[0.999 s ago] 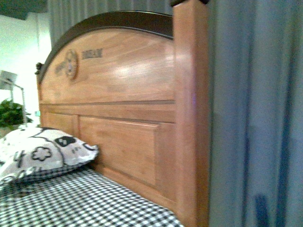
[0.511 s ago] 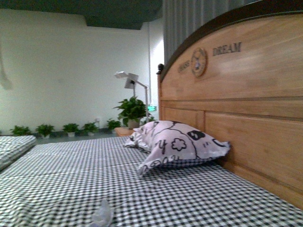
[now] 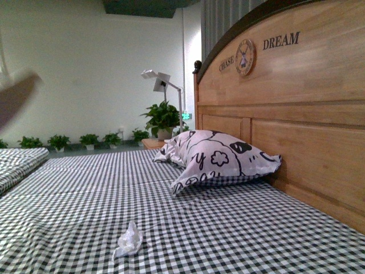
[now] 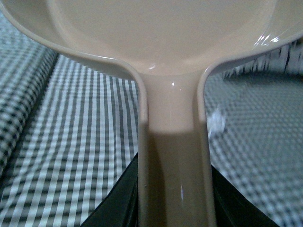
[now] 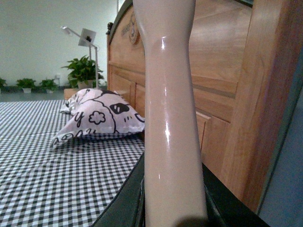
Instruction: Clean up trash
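Note:
The trash (image 3: pixel 129 239), a small crumpled white wad, lies on the black-and-white checked bed sheet (image 3: pixel 239 228) near the front. It also shows in the left wrist view (image 4: pixel 217 122), beside the dustpan's handle. My left gripper (image 4: pixel 174 198) is shut on the handle of the pale pinkish-grey dustpan (image 4: pixel 161 33), held above the sheet. A blurred edge of the dustpan (image 3: pixel 14 100) shows at the far left of the front view. My right gripper (image 5: pixel 173 198) is shut on the pale brush handle (image 5: pixel 170 109), which stands upright; the bristles are out of view.
A white pillow with black cartoon prints (image 3: pixel 219 158) leans against the wooden headboard (image 3: pixel 308 114) on the right. A second bed (image 3: pixel 17 162) lies at left. A bedside lamp (image 3: pixel 162 85) and potted plants (image 3: pixel 162 120) stand beyond the bed.
The front view has swung left from the headboard and grey curtain to the bed surface. The trash has come fully into view, and the dustpan's blurred edge has appeared at far left.

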`<state>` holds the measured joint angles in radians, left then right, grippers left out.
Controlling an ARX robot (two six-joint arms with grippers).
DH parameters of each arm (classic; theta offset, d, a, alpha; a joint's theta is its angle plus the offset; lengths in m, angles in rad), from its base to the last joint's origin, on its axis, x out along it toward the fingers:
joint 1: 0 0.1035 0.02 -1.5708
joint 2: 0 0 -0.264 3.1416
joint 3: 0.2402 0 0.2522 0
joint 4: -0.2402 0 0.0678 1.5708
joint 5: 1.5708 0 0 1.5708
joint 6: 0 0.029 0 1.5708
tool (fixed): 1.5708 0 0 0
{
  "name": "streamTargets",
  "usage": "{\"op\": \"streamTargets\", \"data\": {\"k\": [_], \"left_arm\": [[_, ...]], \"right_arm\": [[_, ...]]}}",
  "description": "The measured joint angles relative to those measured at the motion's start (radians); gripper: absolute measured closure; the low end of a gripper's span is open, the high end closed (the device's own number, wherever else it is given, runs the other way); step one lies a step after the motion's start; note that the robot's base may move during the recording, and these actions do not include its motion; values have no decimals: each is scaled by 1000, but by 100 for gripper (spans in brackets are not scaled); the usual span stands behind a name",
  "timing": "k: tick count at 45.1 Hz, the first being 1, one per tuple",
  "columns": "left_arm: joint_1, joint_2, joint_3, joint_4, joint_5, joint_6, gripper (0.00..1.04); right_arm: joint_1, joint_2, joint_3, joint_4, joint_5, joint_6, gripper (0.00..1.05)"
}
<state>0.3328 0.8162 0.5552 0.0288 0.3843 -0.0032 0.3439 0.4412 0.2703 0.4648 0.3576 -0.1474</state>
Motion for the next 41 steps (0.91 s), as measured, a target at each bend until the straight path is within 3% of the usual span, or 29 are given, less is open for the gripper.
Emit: {"op": "streamTargets", "data": {"k": [7, 16, 24, 41], "left_arm": [[-6, 228, 99, -137, 91, 246, 79], [-16, 458, 293, -203, 99, 541, 79], [-45, 555, 318, -315, 151, 728, 79], [-18, 663, 308, -348, 146, 931, 79]], "right_arm": [[0, 3, 0, 0, 2, 0, 84], [0, 2, 0, 0, 2, 0, 84], [0, 2, 0, 0, 2, 0, 84], [0, 2, 0, 0, 2, 0, 84]]}}
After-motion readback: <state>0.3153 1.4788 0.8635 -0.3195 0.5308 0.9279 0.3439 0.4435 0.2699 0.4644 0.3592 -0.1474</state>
